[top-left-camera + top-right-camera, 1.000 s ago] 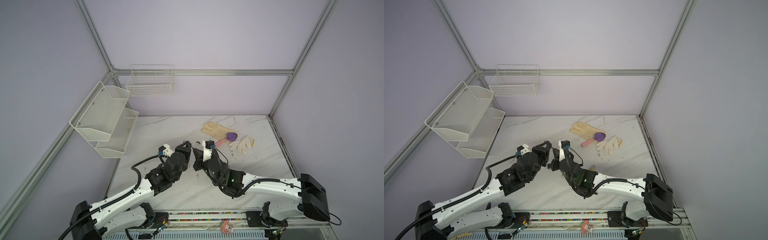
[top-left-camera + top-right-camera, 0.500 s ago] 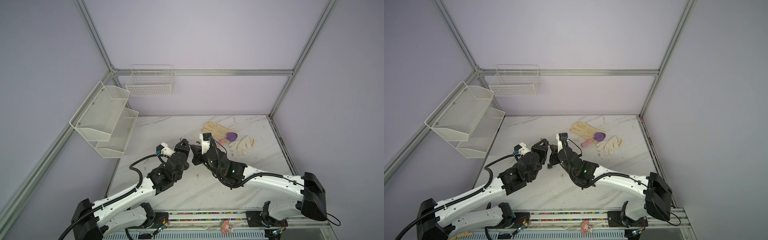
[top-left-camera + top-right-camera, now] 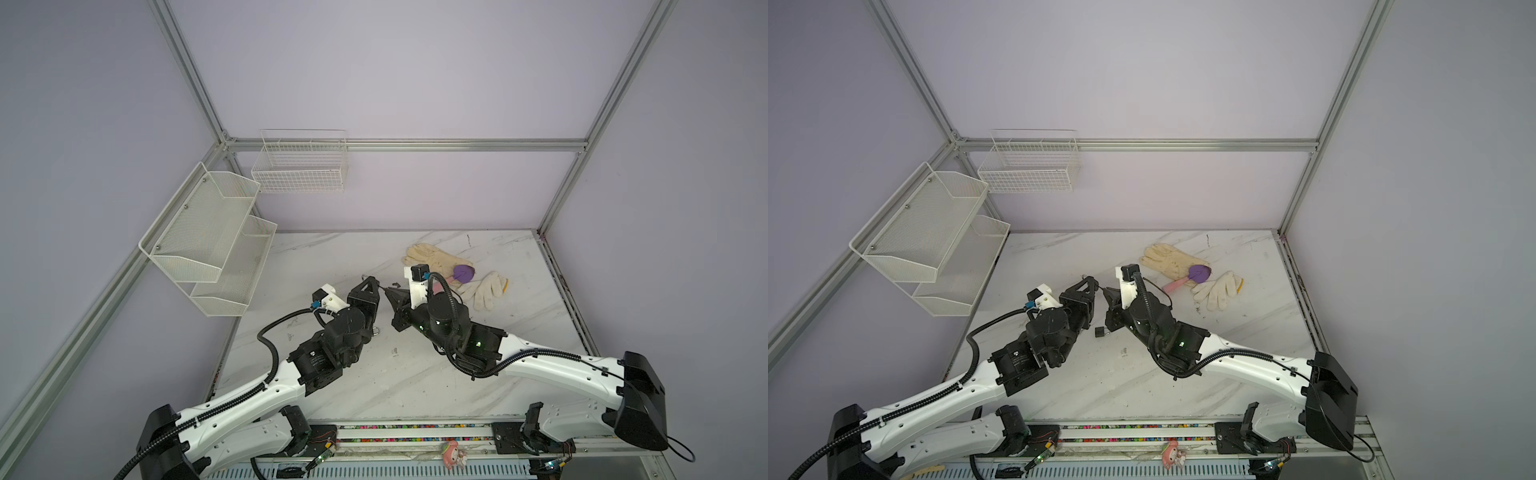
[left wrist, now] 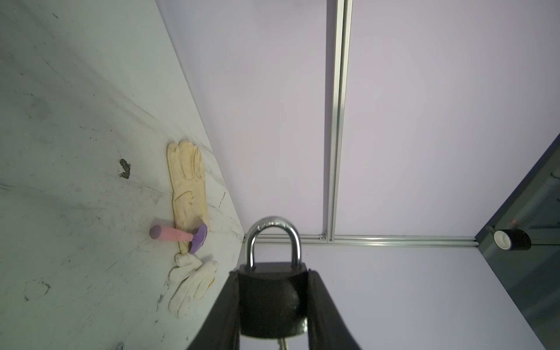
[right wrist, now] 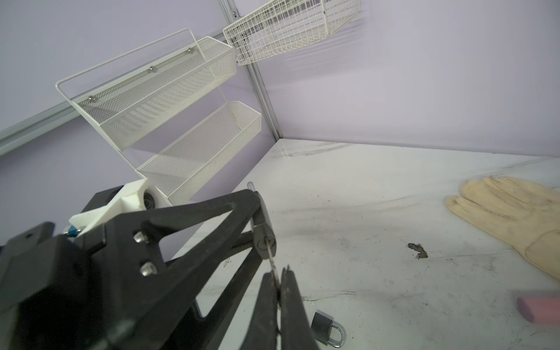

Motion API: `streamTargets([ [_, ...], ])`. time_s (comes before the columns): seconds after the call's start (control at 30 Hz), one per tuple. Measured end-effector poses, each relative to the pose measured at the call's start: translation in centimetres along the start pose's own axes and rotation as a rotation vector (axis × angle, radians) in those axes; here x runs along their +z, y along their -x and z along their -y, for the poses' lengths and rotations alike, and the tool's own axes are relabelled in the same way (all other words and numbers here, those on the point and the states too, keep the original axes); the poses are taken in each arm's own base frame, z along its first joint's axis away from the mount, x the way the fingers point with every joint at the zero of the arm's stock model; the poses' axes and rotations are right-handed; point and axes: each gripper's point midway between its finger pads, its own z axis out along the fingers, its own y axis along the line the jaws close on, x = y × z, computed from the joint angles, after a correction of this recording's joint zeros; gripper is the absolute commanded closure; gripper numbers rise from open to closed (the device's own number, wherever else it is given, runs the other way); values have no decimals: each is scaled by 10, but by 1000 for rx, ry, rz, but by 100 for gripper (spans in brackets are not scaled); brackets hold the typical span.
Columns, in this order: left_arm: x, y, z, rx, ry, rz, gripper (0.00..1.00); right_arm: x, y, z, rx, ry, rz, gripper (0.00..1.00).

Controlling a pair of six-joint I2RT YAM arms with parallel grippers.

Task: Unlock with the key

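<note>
A black padlock with a silver shackle is clamped by its sides in my left gripper, held above the table. In the right wrist view its underside with the keyhole faces my right gripper. That gripper is shut on a thin silver key. The key's blade reaches up to the keyhole; how deep it sits I cannot tell. In both top views the left gripper and right gripper meet tip to tip over the table's middle.
A second small padlock lies on the marble table under the grippers. A yellow glove, a white glove and a purple-and-pink tool lie at the back right. Mesh shelves and a wire basket hang on the walls.
Both grippers have risen slightly, staying tip to tip. The right gripper has turned slightly. Both grips are unchanged.
</note>
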Motion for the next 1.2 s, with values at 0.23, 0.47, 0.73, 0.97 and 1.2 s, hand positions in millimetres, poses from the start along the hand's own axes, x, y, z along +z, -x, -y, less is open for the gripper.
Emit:
streamTargets([
  [0.23,-3,-5,-2,4,-42,-26,100,-6,-4,2,-66,-13,35,100],
  [0.47,-2,-12,4,-11,-104,-49,100,-14,0,3,-28,-32,84,100],
  [0.73,-5,-24,9,-8,-133,-111,100,-29,0,10,-54,-41,150,100],
  [0.97,-9,-33,12,-4,-158,-161,100,-39,3,13,-104,-37,182,100],
  [1.2,-11,-37,24,-9,-204,-189,100,-46,10,9,-130,-75,236,100],
])
